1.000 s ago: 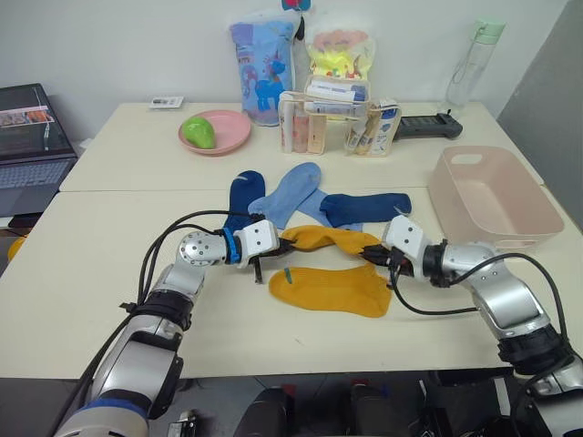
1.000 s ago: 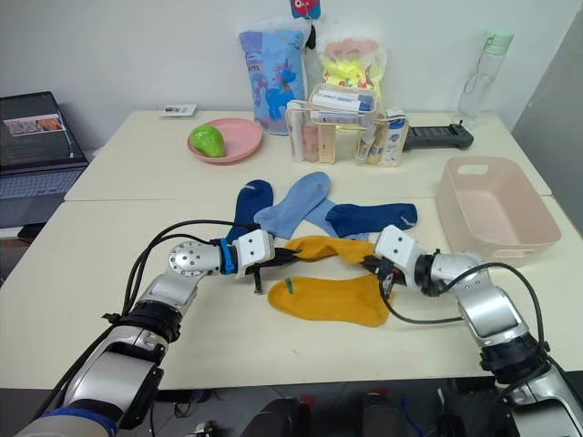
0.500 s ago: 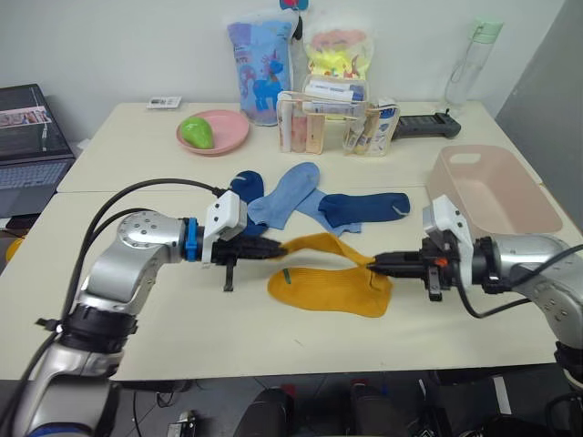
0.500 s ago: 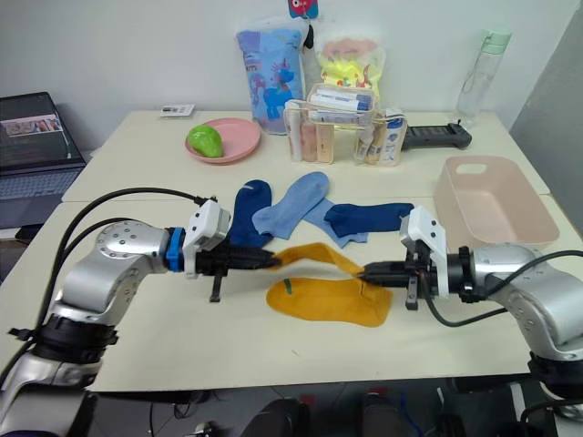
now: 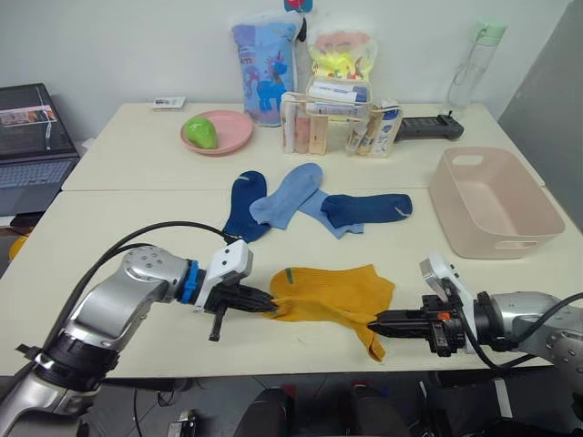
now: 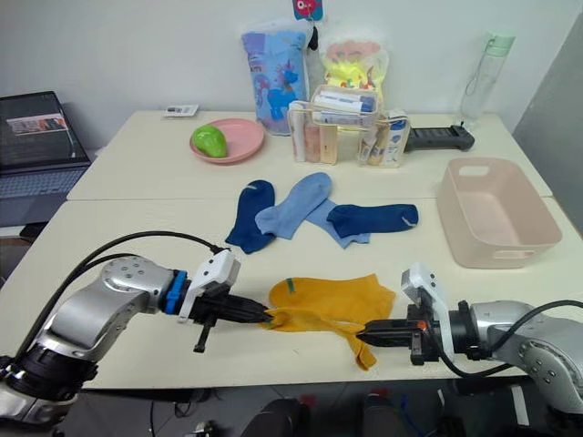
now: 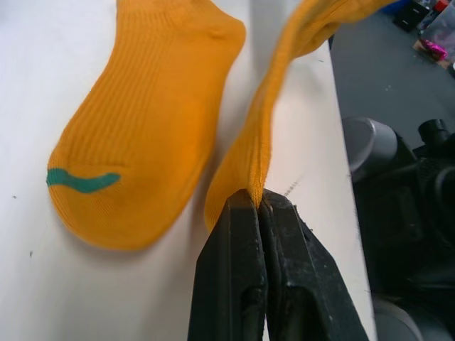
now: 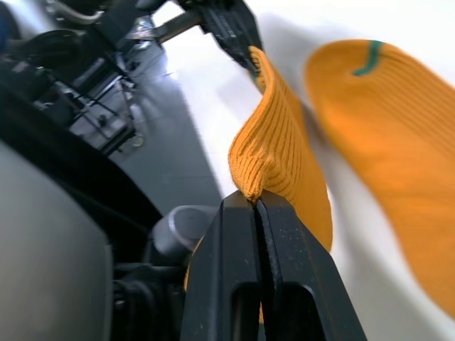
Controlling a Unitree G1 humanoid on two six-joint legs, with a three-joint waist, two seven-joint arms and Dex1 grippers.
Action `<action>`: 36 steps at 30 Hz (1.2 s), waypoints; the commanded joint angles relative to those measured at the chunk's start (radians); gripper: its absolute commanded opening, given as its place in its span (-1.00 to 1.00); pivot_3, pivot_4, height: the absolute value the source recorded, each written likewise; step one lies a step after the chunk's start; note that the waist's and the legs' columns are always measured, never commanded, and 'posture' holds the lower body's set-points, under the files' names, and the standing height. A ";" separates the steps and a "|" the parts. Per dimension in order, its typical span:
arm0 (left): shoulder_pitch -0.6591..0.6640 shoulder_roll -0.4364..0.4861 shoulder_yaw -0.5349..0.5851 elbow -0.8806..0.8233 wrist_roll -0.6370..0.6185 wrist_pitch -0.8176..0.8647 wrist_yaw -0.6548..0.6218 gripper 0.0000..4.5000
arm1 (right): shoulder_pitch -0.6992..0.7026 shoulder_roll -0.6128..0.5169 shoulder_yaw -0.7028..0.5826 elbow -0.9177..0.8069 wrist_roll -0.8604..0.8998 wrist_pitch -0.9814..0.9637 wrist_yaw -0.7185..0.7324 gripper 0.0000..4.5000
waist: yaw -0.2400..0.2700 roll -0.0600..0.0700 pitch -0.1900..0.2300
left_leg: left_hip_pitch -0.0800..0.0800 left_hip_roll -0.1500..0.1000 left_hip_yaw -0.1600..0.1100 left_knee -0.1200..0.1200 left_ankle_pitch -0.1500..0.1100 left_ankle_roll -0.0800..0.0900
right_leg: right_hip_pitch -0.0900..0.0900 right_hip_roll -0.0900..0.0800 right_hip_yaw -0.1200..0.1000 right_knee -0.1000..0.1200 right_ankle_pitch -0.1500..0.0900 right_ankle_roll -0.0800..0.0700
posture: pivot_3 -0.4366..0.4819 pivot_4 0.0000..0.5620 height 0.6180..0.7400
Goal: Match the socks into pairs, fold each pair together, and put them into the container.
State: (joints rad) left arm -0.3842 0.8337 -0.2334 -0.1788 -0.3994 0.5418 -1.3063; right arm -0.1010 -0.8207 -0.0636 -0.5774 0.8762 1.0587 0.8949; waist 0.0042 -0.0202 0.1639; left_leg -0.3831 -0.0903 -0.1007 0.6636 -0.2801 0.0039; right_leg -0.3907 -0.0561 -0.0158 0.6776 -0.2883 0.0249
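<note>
One mustard yellow sock (image 5: 332,284) with a green mark lies flat near the table's front edge. Its match (image 7: 261,138) is stretched along its near side between my two grippers. My left gripper (image 5: 264,308) is shut on one end, my right gripper (image 5: 373,323) is shut on the other, and a short tail hangs below the right fingertips. Behind them lie two dark navy socks (image 5: 241,205) (image 5: 364,208) with the light blue socks (image 5: 287,191) overlapping between them. The pale pink container (image 5: 524,214) stands at the right and holds nothing.
A pink plate (image 5: 228,137) with a green fruit, a rack of bottles (image 5: 332,123), two printed bags, a water bottle (image 5: 474,59) and a black device (image 5: 426,127) stand at the back. A laptop (image 5: 32,137) is at far left. The table's front edge is just below both grippers.
Both grippers have carried the stretched yellow sock from behind the flat yellow sock, over it, to its near side by the table's front edge. The other socks have not moved.
</note>
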 commanded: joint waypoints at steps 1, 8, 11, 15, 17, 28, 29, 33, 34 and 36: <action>-0.066 -0.021 -0.030 0.067 0.069 -0.061 0.003 -0.99 | -0.046 -0.016 0.038 0.077 -0.093 -0.094 0.015 -1.00 | -0.001 0.000 0.000 | 0.000 0.000 0.000 0.000 0.000 0.000 | 0.000 0.000 0.000 0.000 0.000 0.000 | -0.05 -0.47 1.00; -0.182 -0.094 -0.102 0.189 0.198 -0.180 0.009 -0.99 | -0.126 -0.009 0.114 0.220 -0.237 -0.225 0.047 -1.00 | -0.003 0.000 0.000 | 0.000 0.000 0.000 0.000 0.001 -0.002 | 0.000 0.000 0.000 -0.001 0.000 0.000 | -0.05 -0.47 1.00; -0.210 -0.121 -0.118 0.227 0.230 -0.188 0.015 -0.99 | -0.148 -0.006 0.132 0.248 -0.270 -0.253 0.055 -1.00 | -0.003 0.000 0.000 | 0.000 0.000 0.000 0.000 0.002 -0.004 | 0.000 0.000 0.000 -0.001 0.000 0.000 | -0.05 -0.47 1.00; -0.242 -0.151 -0.116 0.268 0.255 -0.184 0.027 -0.99 | -0.168 0.006 0.144 0.282 -0.312 -0.285 0.052 -1.00 | -0.003 0.000 0.000 | 0.000 0.000 0.000 0.001 0.002 -0.004 | 0.000 0.000 0.000 0.000 0.000 0.000 | -0.05 -0.47 1.00; -0.255 -0.162 -0.118 0.281 0.265 -0.181 0.027 -0.99 | -0.182 0.012 0.153 0.304 -0.337 -0.302 0.052 -1.00 | -0.004 0.000 0.000 | 0.000 0.000 0.000 0.000 0.002 -0.004 | 0.000 0.000 0.000 0.000 0.000 0.000 | -0.05 -0.47 1.00; -0.278 -0.198 -0.142 0.342 0.336 -0.191 0.038 -0.99 | -0.244 0.065 0.184 0.406 -0.442 -0.360 0.035 -1.00 | -0.005 0.000 0.000 | 0.000 0.000 0.000 0.001 0.003 -0.004 | -0.001 0.000 0.000 0.000 0.000 0.000 | -0.05 -0.47 1.00; -0.276 -0.202 -0.141 0.345 0.341 -0.195 0.040 -0.99 | -0.245 0.066 0.186 0.407 -0.445 -0.360 0.039 -1.00 | -0.005 0.000 0.000 | 0.000 0.000 0.000 0.001 0.003 -0.005 | -0.001 0.000 0.000 0.000 0.000 0.000 | -0.05 -0.47 1.00; -0.267 -0.211 -0.136 0.342 0.343 -0.192 0.033 -0.99 | -0.245 0.067 0.190 0.411 -0.456 -0.364 0.048 -1.00 | -0.005 0.000 0.000 | 0.000 0.000 0.000 0.001 0.003 -0.005 | -0.001 0.000 0.000 0.000 0.000 0.000 | -0.05 -0.47 1.00; -0.266 -0.215 -0.133 0.343 0.343 -0.199 0.036 -0.99 | -0.245 0.067 0.188 0.412 -0.458 -0.364 0.050 -1.00 | -0.005 0.000 0.000 | 0.000 0.000 0.000 0.001 0.003 -0.005 | -0.001 0.000 0.000 0.000 0.000 0.000 | -0.05 -0.47 1.00; -0.266 -0.226 -0.124 0.350 0.344 -0.214 0.053 -0.91 | -0.244 0.064 0.184 0.412 -0.460 -0.366 0.057 -0.78 | -0.005 0.000 0.000 | 0.000 0.000 0.000 0.001 0.003 -0.005 | -0.001 0.000 0.000 0.000 0.000 0.000 | -0.05 -0.47 1.00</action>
State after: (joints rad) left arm -0.6420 0.6185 -0.3693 0.1754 -0.0585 0.3526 -1.2669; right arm -0.3314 -0.7539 0.1402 -0.1542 0.4147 0.7080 0.9393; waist -0.0006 -0.0204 0.1640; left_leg -0.3835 -0.0904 -0.1004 0.6644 -0.2775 -0.0007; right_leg -0.3912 -0.0560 -0.0157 0.6780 -0.2884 0.0250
